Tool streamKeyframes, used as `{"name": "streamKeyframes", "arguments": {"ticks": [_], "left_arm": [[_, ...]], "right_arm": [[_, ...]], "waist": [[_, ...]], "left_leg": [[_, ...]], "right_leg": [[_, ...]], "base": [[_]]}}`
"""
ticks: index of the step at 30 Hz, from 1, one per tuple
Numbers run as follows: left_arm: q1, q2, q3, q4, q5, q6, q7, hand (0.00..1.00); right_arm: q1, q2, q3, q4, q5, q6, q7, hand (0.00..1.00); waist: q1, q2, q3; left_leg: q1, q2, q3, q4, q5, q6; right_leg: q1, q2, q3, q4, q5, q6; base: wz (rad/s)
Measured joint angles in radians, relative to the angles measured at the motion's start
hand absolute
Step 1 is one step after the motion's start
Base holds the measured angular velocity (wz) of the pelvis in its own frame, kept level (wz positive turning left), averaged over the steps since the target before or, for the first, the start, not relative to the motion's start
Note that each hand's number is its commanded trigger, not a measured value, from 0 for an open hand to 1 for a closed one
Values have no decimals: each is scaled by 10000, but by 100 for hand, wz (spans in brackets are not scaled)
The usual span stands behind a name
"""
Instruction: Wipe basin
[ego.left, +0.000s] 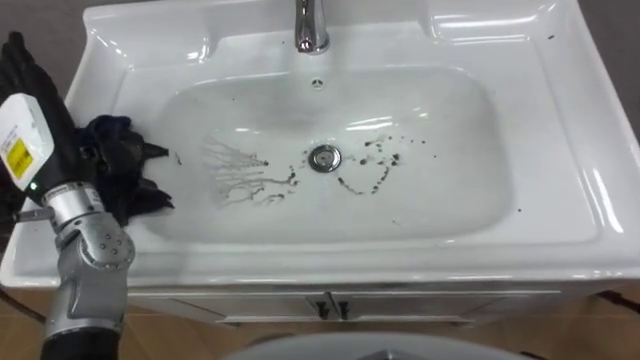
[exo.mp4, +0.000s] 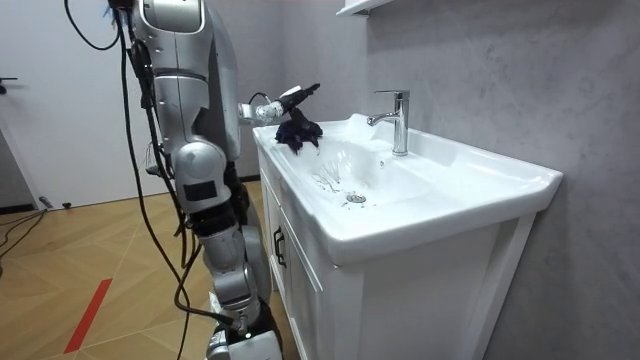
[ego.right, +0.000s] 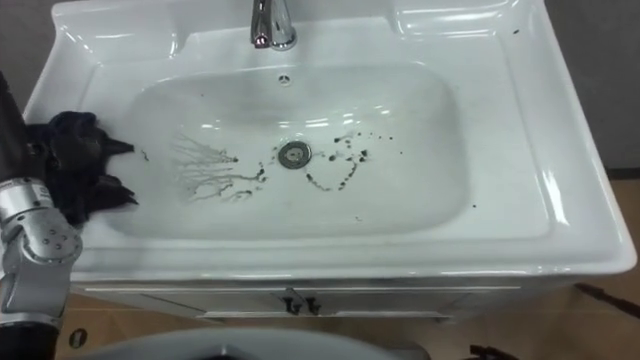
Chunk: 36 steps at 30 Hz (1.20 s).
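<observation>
The white basin (ego.left: 560, 130) has dark streaks (ego.left: 240, 178) left of its drain (ego.left: 323, 157) and dark specks and a curved smear (ego.left: 375, 168) right of it. A dark crumpled cloth (ego.left: 125, 165) lies on the left rim and droops into the bowl. My left hand (ego.left: 35, 95) is at the rim's left edge, right over the cloth. In the room view the left hand (exo.mp4: 295, 95) holds its fingers out straight above the cloth (exo.mp4: 297, 130). Whether the thumb pinches the cloth is hidden.
A chrome faucet (ego.left: 311, 25) stands at the back centre. The basin sits on a white cabinet with handles (ego.left: 328, 305) at the front. I stand in front of its middle on a wooden floor (exo.mp4: 90, 270), with a grey wall (exo.mp4: 500, 80) behind.
</observation>
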Motion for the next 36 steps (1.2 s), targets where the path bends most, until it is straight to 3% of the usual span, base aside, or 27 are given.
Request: {"name": "streamKeyframes", "arguments": {"ticks": [4,10,14,17,23,36], "left_arm": [[154,0,0,-269,35,0,17,0],[528,-25,-81,-268,-21,0,9,0],[944,-282,-162,-267,-50,3,-66,0],[1165,-316,-497,-165,-164,-12,-213,0],[1165,-332,-718,1177,-243,-43,-252,0],[1142,-336,-771,1465,-240,-327,36,0]], "right_arm": [[13,-48,0,47,13,-1,38,0],[26,-80,5,45,-5,10,47,0],[96,-79,2,-32,-14,8,65,0],[90,-69,3,-37,-10,3,167,0],[47,66,19,-50,5,-3,180,0],[-18,79,40,-50,-2,-2,135,0]], "waist": [[-63,50,-50],[-61,-3,-53],[-60,-29,-63],[-45,-92,-67],[-35,-269,-54],[-30,-288,-55]], "left_leg": [[44,-7,-27,-4,6,-5],[178,-16,-99,-22,37,-41],[192,-15,-87,-17,42,-47],[189,-15,-74,5,43,-47],[148,-11,-17,67,47,-48],[130,-13,0,50,47,-47]], "right_leg": [[56,-3,-56,2,1,-1],[187,-4,-120,1,0,-1],[204,-3,-117,0,-1,-2],[204,-5,-110,-2,-2,-3],[176,-11,-55,-29,-20,-29],[138,-12,-20,-31,-22,-30]], "base": [[1],[3],[0],[0],[-1],[0]]}}
